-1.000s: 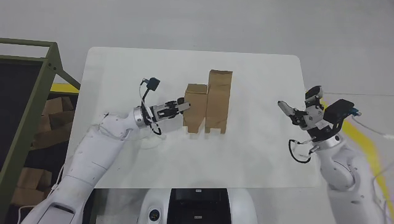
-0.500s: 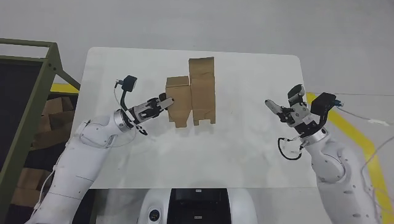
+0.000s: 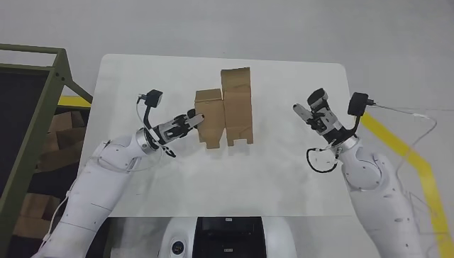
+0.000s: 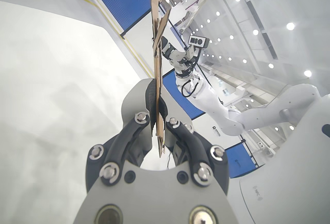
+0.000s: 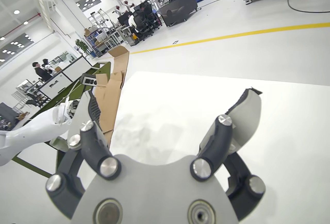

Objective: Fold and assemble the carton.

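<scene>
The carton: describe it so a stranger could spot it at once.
Look to the middle of the white table. The carton is flat brown cardboard, a short panel beside a taller one, its edge pinched in the left gripper. It is the table's only cardboard; the other scraps lie off the table, behind the green frame.

The white, round-jointed left arm [image 3: 106,169] and right arm [image 3: 372,183] end in a grey metal left gripper [image 4: 156,98] and right gripper [image 5: 168,98], with black linkage bars [image 5: 92,140], silver screws [image 5: 107,165], ribbed black pads [image 4: 150,96], looped black cables [image 3: 317,160] and black wrist cameras [image 3: 357,104].
</scene>
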Tool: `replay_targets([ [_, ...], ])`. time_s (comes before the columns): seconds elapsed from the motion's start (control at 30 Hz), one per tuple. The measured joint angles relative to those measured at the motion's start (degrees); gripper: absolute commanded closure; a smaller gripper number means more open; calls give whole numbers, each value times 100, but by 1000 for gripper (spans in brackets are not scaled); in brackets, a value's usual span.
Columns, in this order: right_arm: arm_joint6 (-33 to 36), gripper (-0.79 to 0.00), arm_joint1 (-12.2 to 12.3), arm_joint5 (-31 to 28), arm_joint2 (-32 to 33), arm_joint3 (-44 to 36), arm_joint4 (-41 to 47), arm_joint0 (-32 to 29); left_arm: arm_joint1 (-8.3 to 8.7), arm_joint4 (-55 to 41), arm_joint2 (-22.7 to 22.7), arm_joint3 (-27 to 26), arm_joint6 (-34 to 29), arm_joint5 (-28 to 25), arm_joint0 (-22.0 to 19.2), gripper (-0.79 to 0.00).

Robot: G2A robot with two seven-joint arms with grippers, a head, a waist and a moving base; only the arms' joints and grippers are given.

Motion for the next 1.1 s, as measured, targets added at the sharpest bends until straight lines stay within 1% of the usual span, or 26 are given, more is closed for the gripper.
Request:
replay_targets([
  [0.13, 178, -785, -63, -293, -360, 402, 655, 343, 11, -232, 11, 172, -126, -136, -47, 0],
  [0.3, 316, -785, -117, -672, -660, 707, 1043, 632, 16, -293, 74, 280, -242, -166, -84, 0],
  [0.43, 319, -785, -142, -877, -780, 710, 891, 765, 0, -291, 208, 386, -294, -124, -165, 0],
  [0.53, 474, -785, -157, -940, -931, 653, 762, 833, -19, -323, 314, 475, -304, -125, -239, 0],
  [0.67, 635, -785, -189, -860, -1136, 593, 708, 941, -39, -357, 433, 571, -332, -160, -329, 0],
  [0.7, 658, -785, -194, -728, -1149, 578, 622, 971, -41, -365, 450, 591, -332, -173, -345, 0],
  [0.77, 668, -785, -196, -223, -1126, 527, 209, 1017, -43, -385, 457, 632, -319, -218, -368, 0],
  [0.8, 668, -785, -196, -76, -1121, 524, 91, 1018, -40, -395, 439, 648, -309, -247, -369, 0],
  [0.83, 666, -785, -196, -46, -1119, 525, 93, 1018, -31, -415, 399, 663, -293, -284, -362, 0],
  [0.93, 664, -785, -196, -317, -1120, 527, 308, 1015, -2, -520, 290, 662, -317, -346, -313, 0],
  [1.1, 725, -785, -192, -376, -1159, 510, 375, 935, 22, -677, 260, 625, -441, -349, -305, 0],
])
